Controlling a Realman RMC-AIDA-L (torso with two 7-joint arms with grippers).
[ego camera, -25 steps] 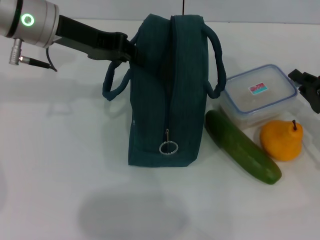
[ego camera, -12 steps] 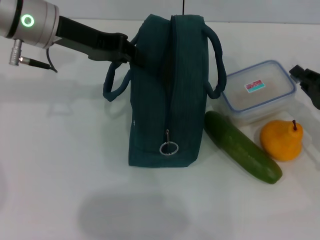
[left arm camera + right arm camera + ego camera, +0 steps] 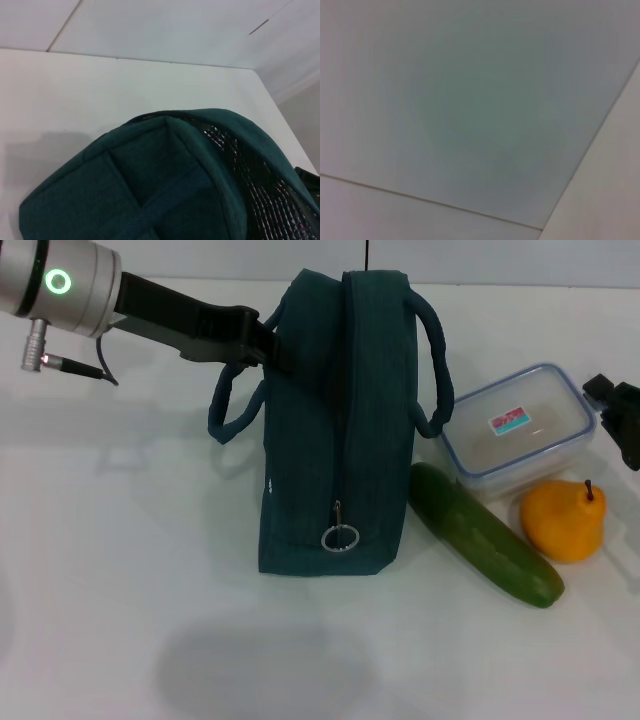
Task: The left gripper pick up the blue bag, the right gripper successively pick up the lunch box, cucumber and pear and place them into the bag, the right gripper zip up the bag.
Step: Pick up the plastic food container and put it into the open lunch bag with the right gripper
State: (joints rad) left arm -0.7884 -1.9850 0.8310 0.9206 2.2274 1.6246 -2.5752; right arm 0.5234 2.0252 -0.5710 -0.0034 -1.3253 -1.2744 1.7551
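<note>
We record the table [image 3: 120, 570] as the bearing surface, and take the blue bag [image 3: 335, 430] as our landmark: it stands upright near mid-table, zip line facing the head camera, pull ring [image 3: 339, 537] low on that face. The left wrist view shows the bag's top edge parted, with silvery lining [image 3: 255, 175] visible inside, so we judge the mouth at least partly open. The left gripper [image 3: 262, 343] is clamped on the bag's upper rear corner, beside the left handle loop [image 3: 232, 405]; the bag's base appears to rest on the table. To the bag's right lie the cucumber [image 3: 485, 533], nearest its lower corner, the lunch box [image 3: 515, 430] behind that, touching or just short of the right handle, and the pear [image 3: 563, 520] beyond the cucumber. The right gripper [image 3: 620, 420] sits just beyond the lunch box's far edge; we cannot tell its finger state. We judge the bag hold established and the lunch box pick in hand. The next move calls for the right gripper to lift the box and clear the bag's rim.
</note>
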